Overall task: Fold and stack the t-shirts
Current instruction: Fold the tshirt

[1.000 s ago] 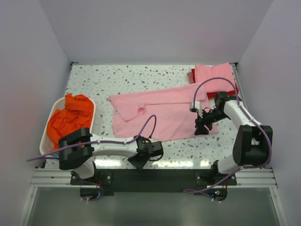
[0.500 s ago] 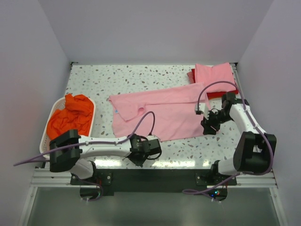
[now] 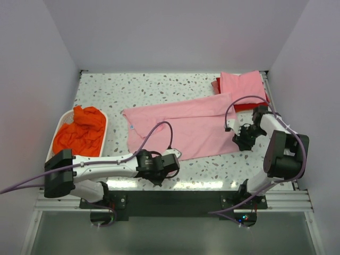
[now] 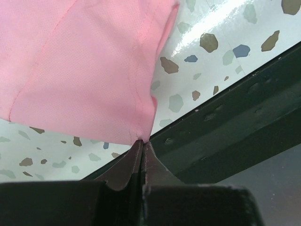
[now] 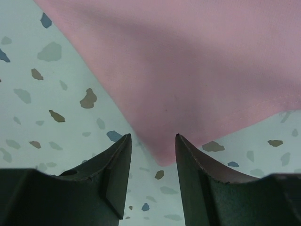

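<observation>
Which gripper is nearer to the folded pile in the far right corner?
Right. The right gripper is open at the spread pink shirt's near right corner, just on the near side of the folded pile. The left gripper pinches that shirt's near edge, much farther away.

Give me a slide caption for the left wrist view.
Left end effector shut on a corner of the pink shirt, close to the table edge.
</observation>
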Tool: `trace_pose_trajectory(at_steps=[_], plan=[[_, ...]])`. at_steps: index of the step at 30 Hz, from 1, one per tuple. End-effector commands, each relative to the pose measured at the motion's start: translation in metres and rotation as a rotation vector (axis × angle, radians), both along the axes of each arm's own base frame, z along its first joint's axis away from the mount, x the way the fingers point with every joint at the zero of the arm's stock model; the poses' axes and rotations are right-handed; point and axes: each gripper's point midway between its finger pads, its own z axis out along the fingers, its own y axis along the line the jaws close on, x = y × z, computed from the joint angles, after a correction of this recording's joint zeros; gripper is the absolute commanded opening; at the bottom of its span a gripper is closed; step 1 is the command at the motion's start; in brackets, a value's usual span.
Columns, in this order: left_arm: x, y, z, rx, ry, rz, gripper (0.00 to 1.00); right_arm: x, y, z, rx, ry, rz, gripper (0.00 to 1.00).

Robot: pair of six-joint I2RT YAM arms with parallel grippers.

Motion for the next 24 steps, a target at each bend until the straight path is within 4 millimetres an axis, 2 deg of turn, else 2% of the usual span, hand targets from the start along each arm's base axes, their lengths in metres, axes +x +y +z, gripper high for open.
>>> trace_pose_trajectory(at_steps=[1,2,9,10,13,15,17,22,23,24], plan=[[0.005,-0.014,0.014,-0.078,-0.039,-0.022,0.00,0.007,-0.013,-0.010,-0.068,-0.010,0.020,0.45],[0.006,-0.013,0.014,-0.074,-0.041,-0.020,0.00,0.006,-0.015,-0.012,-0.075,-0.006,0.020,0.42],[0.009,-0.011,0.019,-0.087,-0.056,-0.002,0.00,-0.003,-0.016,-0.029,-0.088,0.021,0.031,0.39],[0.011,-0.010,0.019,-0.086,-0.058,0.002,0.00,-0.004,-0.016,-0.034,-0.088,0.034,0.028,0.33],[0.013,-0.007,0.020,-0.084,-0.060,0.016,0.00,-0.007,-0.015,-0.035,-0.079,0.047,0.026,0.25],[0.015,-0.005,0.022,-0.097,-0.063,0.028,0.00,-0.008,-0.012,-0.033,-0.064,0.042,0.033,0.20],[0.018,-0.004,0.023,-0.105,-0.067,0.042,0.00,-0.007,-0.009,-0.025,-0.056,0.022,0.033,0.10],[0.027,-0.003,0.034,-0.147,-0.083,0.066,0.00,-0.002,0.001,-0.001,0.000,-0.009,0.027,0.11],[0.032,-0.002,0.039,-0.163,-0.090,0.079,0.00,-0.001,0.002,0.002,0.005,-0.015,0.027,0.13],[0.032,-0.003,0.040,-0.173,-0.086,0.078,0.00,0.000,0.002,0.003,0.009,-0.015,0.024,0.25]])
